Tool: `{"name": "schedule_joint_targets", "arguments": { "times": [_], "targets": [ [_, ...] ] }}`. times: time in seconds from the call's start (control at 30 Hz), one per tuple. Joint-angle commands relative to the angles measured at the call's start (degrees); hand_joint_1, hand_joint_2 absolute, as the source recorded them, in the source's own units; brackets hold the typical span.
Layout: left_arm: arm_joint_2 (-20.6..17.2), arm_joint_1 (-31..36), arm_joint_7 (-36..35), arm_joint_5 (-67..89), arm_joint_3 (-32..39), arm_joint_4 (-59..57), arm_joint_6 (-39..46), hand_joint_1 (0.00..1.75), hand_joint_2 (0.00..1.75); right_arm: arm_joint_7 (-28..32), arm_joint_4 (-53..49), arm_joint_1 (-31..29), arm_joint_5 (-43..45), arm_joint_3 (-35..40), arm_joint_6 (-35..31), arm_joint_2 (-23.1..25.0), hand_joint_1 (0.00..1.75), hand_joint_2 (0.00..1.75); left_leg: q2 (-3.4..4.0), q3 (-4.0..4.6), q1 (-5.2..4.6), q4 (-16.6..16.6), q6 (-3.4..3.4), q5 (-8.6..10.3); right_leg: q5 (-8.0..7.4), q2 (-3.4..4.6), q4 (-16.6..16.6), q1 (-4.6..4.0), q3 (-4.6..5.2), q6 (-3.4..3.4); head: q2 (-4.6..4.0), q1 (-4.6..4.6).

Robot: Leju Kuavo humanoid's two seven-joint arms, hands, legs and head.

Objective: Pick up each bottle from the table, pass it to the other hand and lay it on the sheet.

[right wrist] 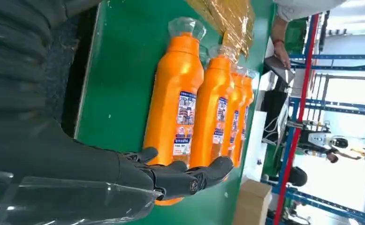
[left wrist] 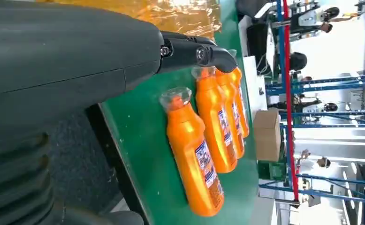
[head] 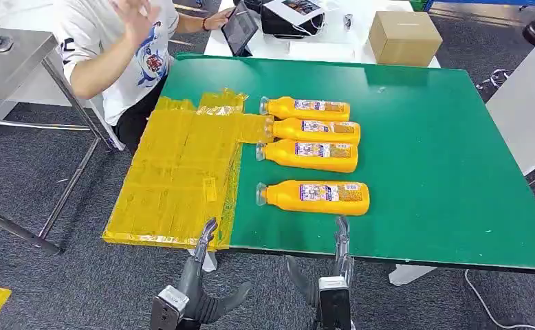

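Note:
Several orange bottles with clear caps lie on their sides on the green table [head: 430, 151], caps toward the yellow sheet [head: 175, 172]. The nearest bottle [head: 314, 197] [left wrist: 193, 154] [right wrist: 176, 108] lies apart from the row behind it [head: 309, 130]. One bottle in the row [head: 313, 129] has its cap on the sheet's edge. My left hand [head: 197, 275] [left wrist: 190, 51] is held above the table's front edge, fingers apart, holding nothing. My right hand [head: 326, 275] [right wrist: 180, 176] sits at the front edge just short of the nearest bottle, fingers stretched out and empty.
A person in a white shirt [head: 124, 48] sits at the far left behind the table, one hand on a tablet [head: 241, 27]. A cardboard box [head: 404, 38] stands on a white table behind. A metal table [head: 10, 62] stands left.

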State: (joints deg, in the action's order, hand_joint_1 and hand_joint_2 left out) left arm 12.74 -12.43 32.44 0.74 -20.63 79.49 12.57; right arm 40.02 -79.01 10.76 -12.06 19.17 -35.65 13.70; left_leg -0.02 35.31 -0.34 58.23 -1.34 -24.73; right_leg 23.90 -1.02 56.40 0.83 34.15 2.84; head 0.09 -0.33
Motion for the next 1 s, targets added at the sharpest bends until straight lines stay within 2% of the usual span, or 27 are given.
{"name": "schedule_joint_targets", "arguments": {
  "times": [0.03, 0.07, 0.17, 0.23, 0.37, 0.53, 0.73, 0.87, 1.0],
  "targets": [
    [0.08, 2.69, 0.76, 7.92, 3.78, 1.29, 3.07, 0.0, 1.75, -5.35, -4.44, -5.68, -12.98, -1.78, -0.18, -4.47, 0.0, 1.75, 0.08, -0.1, 0.04, 0.0, 0.06, -0.04, 0.0, 0.13, -0.03, -0.04, -0.08, -0.07, 0.0, 0.0],
    [0.52, 4.21, 1.25, 11.76, 4.87, 0.45, 5.98, 0.0, 1.75, -7.44, -5.21, -7.4, -16.93, -3.41, -0.01, -5.04, 0.0, 1.75, 0.08, -0.2, 0.06, 0.02, 0.09, -0.08, 0.02, 0.16, -0.03, -0.06, -0.18, -0.1, 0.0, 0.0],
    [1.72, 7.51, 1.55, 11.69, 7.22, -1.36, 5.03, 0.0, 1.75, -11.51, -5.22, -12.93, -20.95, -6.21, 2.17, -7.03, 0.0, 1.75, 0.02, -0.08, 0.03, 0.0, 0.03, 0.05, -0.06, 0.07, -0.05, -0.03, -0.08, -0.05, 0.0, 0.0],
    [2.09, 8.4, 1.54, 11.65, 7.57, -2.28, 4.53, 0.0, 1.75, -11.9, -5.19, -14.73, -20.01, -7.5, 3.3, -7.3, 0.0, 1.75, 0.01, -0.08, 0.01, -0.01, 0.02, 0.1, -0.11, 0.06, -0.05, -0.01, -0.08, -0.04, 0.0, 0.02],
    [2.15, 8.01, 1.93, 11.21, 7.27, -2.18, 3.45, 0.0, 1.75, -11.89, -4.81, -14.65, -19.98, -7.55, 3.36, -7.07, 0.0, 1.75, -0.01, -0.22, 0.02, -0.05, 0.0, 0.13, -0.12, 0.05, -0.08, -0.02, -0.23, -0.01, 0.0, 0.02],
    [2.43, 9.58, 1.32, 9.84, 5.19, -4.56, -0.43, 0.0, 1.75, -15.97, 1.04, -22.54, -22.28, -10.02, 4.46, -10.19, 0.0, 1.75, 0.08, -0.25, 0.0, -0.03, 0.0, 0.1, -0.13, 0.14, -0.06, 0.0, -0.25, 0.02, 0.0, 0.0],
    [1.97, 11.13, 1.0, 9.92, 4.58, -6.45, -2.22, 0.0, 1.75, -17.02, 5.73, -25.28, -23.07, -10.76, 5.1, -10.04, 0.0, 1.75, 0.02, -0.19, 0.01, -0.04, -0.01, 0.15, -0.15, 0.07, -0.09, -0.01, -0.21, 0.04, 0.0, 0.0],
    [2.04, 11.89, 0.71, 10.95, 5.12, -6.39, -2.95, 0.0, 1.75, -22.28, 13.26, -28.27, -25.14, -8.94, 12.83, -12.08, 0.0, 1.75, 0.05, -0.26, 0.03, -0.07, 0.0, 0.14, -0.16, 0.12, -0.12, -0.03, -0.28, 0.02, 0.0, 0.0],
    [1.99, 12.0, 0.68, 11.0, 5.25, -6.42, -3.02, 0.0, 1.75, -22.09, 14.56, -28.64, -24.9, -9.12, 12.89, -12.24, 0.0, 1.75, 0.02, -0.16, 0.0, -0.03, -0.03, 0.15, -0.15, 0.06, -0.07, -0.01, -0.19, 0.06, 0.0, 0.0]
  ]
}}
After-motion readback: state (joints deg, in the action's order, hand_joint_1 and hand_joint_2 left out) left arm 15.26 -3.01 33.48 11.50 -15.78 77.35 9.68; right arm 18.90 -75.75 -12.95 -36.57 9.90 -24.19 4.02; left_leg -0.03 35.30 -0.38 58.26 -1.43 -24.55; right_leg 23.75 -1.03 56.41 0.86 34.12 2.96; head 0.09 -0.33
